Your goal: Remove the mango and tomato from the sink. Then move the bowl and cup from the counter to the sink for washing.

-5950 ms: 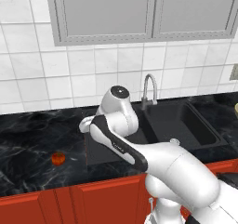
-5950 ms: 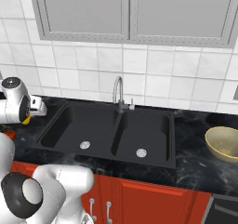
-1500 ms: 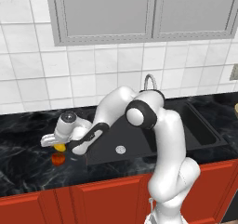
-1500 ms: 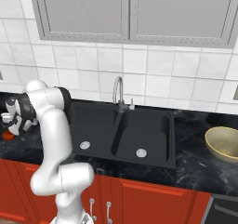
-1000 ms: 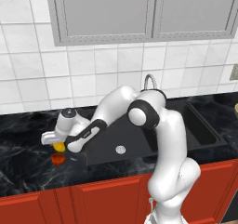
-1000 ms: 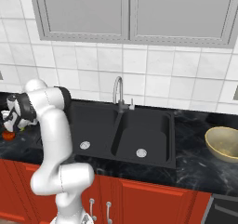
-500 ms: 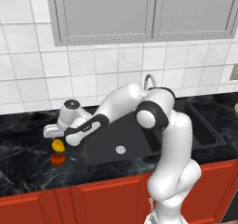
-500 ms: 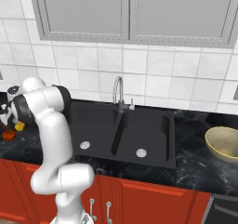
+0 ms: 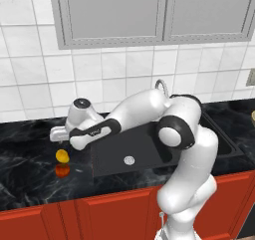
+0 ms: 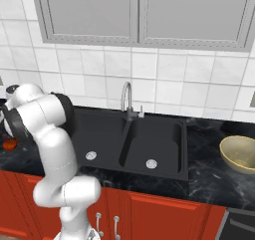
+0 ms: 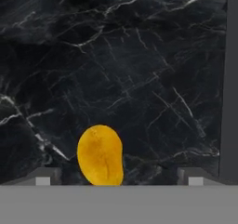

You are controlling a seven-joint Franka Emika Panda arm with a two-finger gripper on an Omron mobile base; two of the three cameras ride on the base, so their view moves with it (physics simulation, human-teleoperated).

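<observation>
Mango [image 9: 62, 155] and tomato [image 9: 62, 170] both lay on the table [image 9: 30, 179] left of the sink [image 9: 149, 154], whose basins looked bare, hand [image 9: 60, 134] open above the mango, gripping nothing; bowl [image 10: 240, 153] right of the sink, unmoved; cup not located.

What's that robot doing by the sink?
The robot's open hand hangs over the black counter, just above the mango. The tomato sits next to the mango. Both fruits are out of the sink. The bowl waits on the counter at the far side.
</observation>
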